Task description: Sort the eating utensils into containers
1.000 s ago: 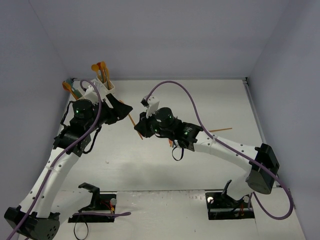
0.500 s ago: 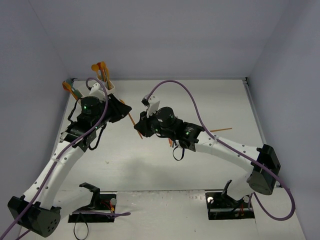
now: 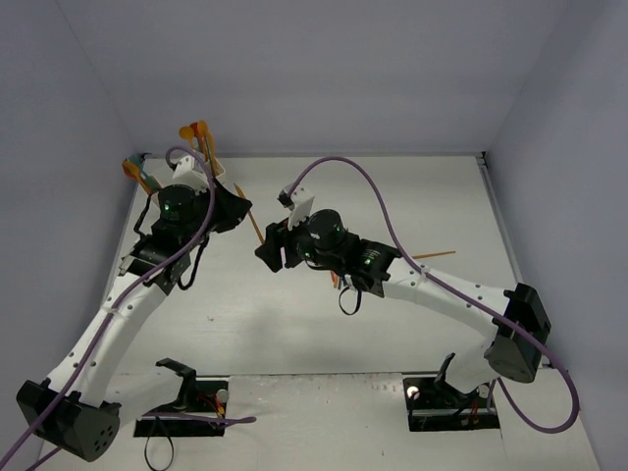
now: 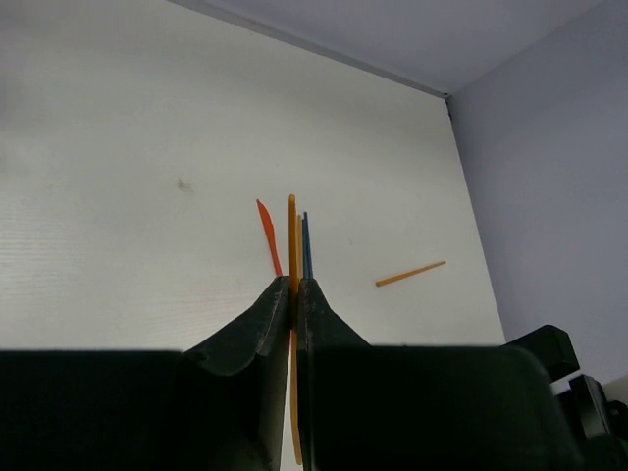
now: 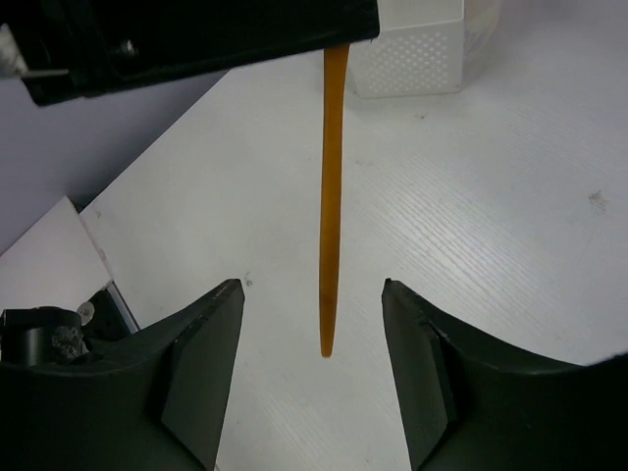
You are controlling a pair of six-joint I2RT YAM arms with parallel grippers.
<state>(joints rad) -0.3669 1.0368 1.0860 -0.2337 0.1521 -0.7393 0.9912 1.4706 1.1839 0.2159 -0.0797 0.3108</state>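
My left gripper (image 4: pixel 293 283) is shut on a thin orange utensil (image 4: pixel 292 235) and holds it above the table. In the top view the left gripper (image 3: pixel 243 212) is just right of the white containers (image 3: pixel 214 169), with the orange utensil (image 3: pixel 256 227) slanting out toward my right gripper (image 3: pixel 267 253). The right gripper (image 5: pixel 312 289) is open. The orange utensil (image 5: pixel 332 196) hangs between its fingers (image 5: pixel 206 343) without touching them. Several orange and teal utensils (image 3: pixel 196 132) stand up from the containers.
A red utensil (image 4: pixel 267 235), a blue one (image 4: pixel 306 240) and an orange one (image 4: pixel 410 274) lie on the table. The orange one (image 3: pixel 433 255) lies beyond the right arm. A white perforated bin (image 5: pixel 412 54) stands beyond the held utensil. Walls close the table on three sides.
The left gripper shut on the orange utensil. The right gripper, which had held it, opened and let it go. The left arm shifted slightly toward the containers.
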